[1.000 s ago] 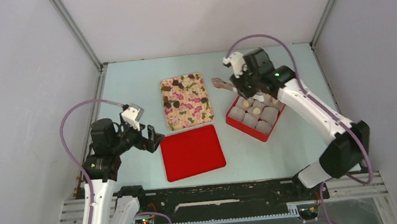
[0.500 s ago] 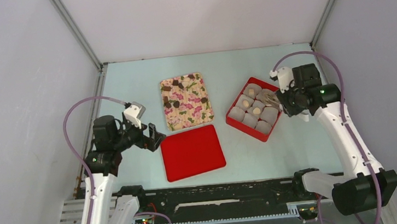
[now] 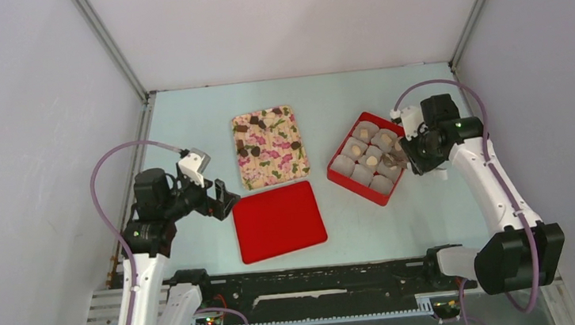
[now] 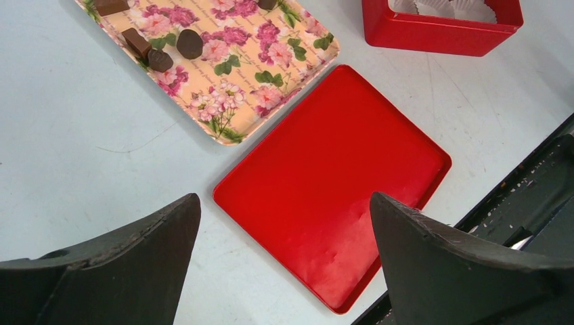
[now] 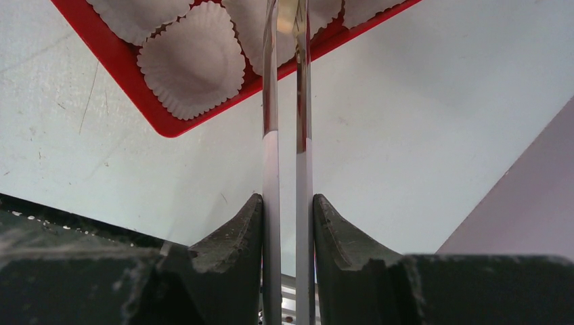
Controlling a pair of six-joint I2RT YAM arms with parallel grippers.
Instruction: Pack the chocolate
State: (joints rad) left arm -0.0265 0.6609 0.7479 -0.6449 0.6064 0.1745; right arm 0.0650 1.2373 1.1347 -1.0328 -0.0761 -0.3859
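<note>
**Pale table, tweezers at the red box**

On the pale blue-green table (image 3: 432, 212), between plain white walls, your chocolate (image 4: 189, 43) is split between two places. Small dark lumps, some blocky and some rounded, lie on the far half of the floral mat (image 3: 276, 159). The left wrist view shows five, two cut by the frame edge. At least two pale tan lumps (image 3: 357, 149) sit in crinkled white paper cups (image 5: 191, 61) inside the one square red box (image 4: 433, 37), right of the mat.

Your right gripper (image 5: 288, 203) is pinching thin metal tweezers (image 5: 271, 101), whose two blades reach over the box's rim. A second ago that arm stretched over the box's far-left corner; it has swung round to the box's right side.

One flat, glossy red lid (image 3: 278, 221) with rounded corners lies just in front of the mat. Your left gripper (image 4: 284, 200) hangs beside the lid's left edge, fingers spread wide, almost where it was.
</note>
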